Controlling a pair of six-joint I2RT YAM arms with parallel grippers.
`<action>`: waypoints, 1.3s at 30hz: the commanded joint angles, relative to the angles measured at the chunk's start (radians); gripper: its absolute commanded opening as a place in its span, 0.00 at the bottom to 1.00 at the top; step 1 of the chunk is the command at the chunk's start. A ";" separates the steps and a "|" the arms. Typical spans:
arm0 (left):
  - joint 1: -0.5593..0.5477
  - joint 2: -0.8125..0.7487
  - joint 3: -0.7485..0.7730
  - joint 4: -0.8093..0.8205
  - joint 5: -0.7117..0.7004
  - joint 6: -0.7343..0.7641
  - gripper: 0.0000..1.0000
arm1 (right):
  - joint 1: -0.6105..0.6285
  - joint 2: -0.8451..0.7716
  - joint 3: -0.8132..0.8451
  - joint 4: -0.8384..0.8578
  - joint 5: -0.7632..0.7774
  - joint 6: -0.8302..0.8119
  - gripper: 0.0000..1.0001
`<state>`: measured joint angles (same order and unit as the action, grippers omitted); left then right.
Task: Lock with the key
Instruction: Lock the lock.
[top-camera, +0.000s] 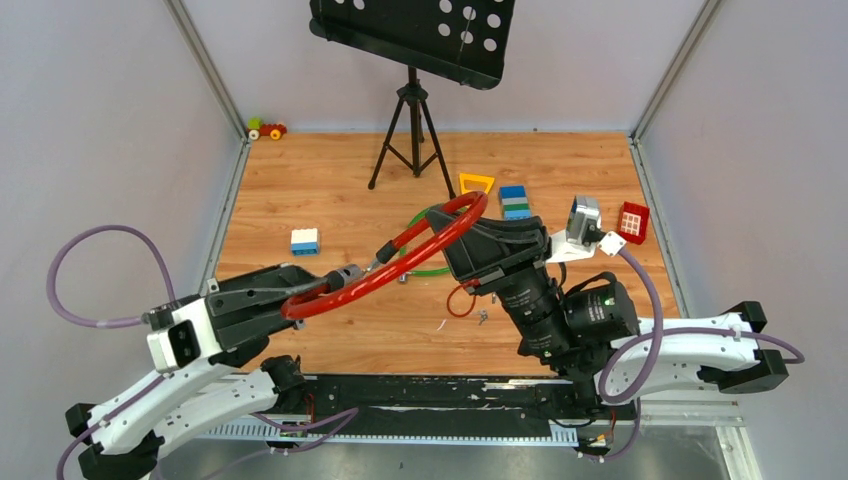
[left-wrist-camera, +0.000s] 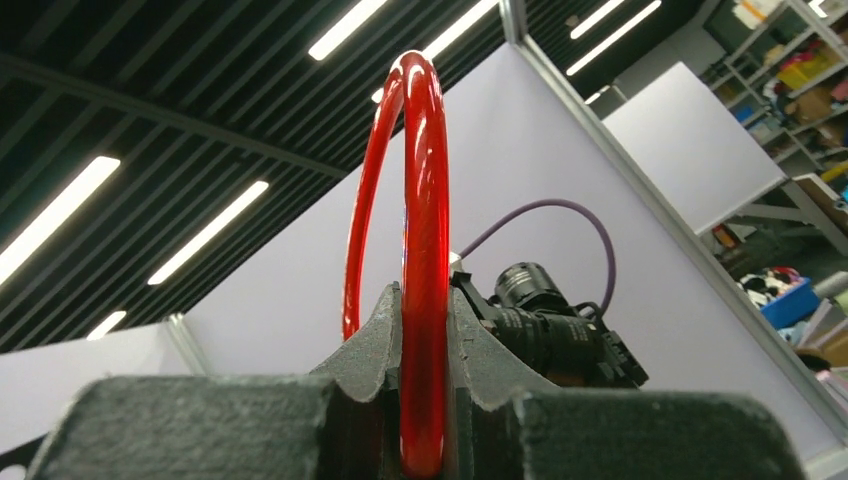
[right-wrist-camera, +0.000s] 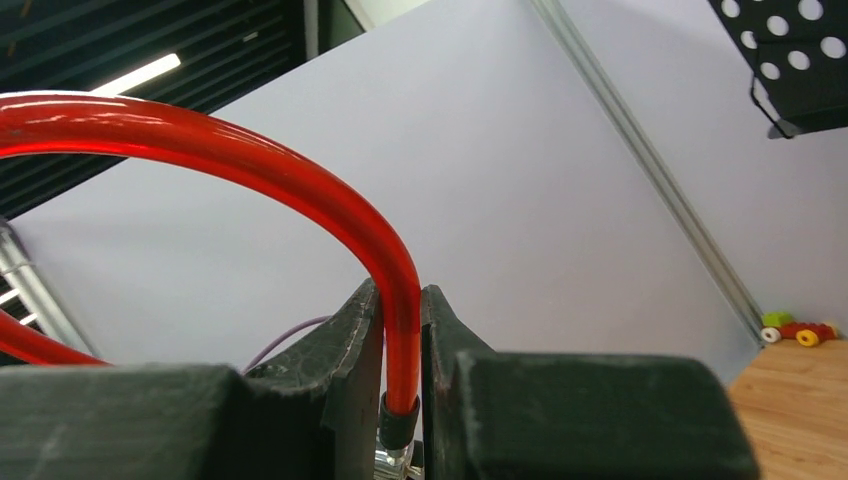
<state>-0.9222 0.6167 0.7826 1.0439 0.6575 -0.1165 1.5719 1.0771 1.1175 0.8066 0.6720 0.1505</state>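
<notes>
A thick red cable lock (top-camera: 400, 268) hangs in the air between both grippers. My left gripper (top-camera: 298, 303) is shut on the cable's near-left bend, and the cable rises as a loop between its fingers in the left wrist view (left-wrist-camera: 424, 330). My right gripper (top-camera: 452, 225) is shut on the cable just above a dark end sleeve (right-wrist-camera: 398, 420). A dark lock barrel (top-camera: 345, 277) sits on the cable between the grippers. The key (top-camera: 483, 318), tiny and silvery-grey, lies on the table below the right arm, next to a thin red loop (top-camera: 460, 300). No gripper touches it.
A green cable (top-camera: 432, 270) lies on the wooden table under the red one. A black tripod (top-camera: 412, 130) with a perforated stand is at the back. Toy blocks (top-camera: 305, 241) (top-camera: 515, 200), a yellow triangle (top-camera: 476, 183), a red window piece (top-camera: 632, 221) and a toy car (top-camera: 266, 129) lie around.
</notes>
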 joint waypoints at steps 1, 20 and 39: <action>0.000 0.000 0.099 0.001 0.172 -0.029 0.00 | 0.016 -0.047 0.010 0.115 -0.124 0.000 0.00; -0.001 0.086 0.186 0.116 0.360 -0.229 0.00 | 0.030 0.005 0.022 0.185 -0.335 -0.034 0.00; -0.001 0.071 0.182 0.071 0.363 -0.187 0.00 | 0.030 0.027 0.024 0.156 -0.381 0.001 0.00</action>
<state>-0.9211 0.7002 0.9329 1.1072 1.0176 -0.3214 1.5948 1.1110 1.1103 0.9066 0.3111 0.1036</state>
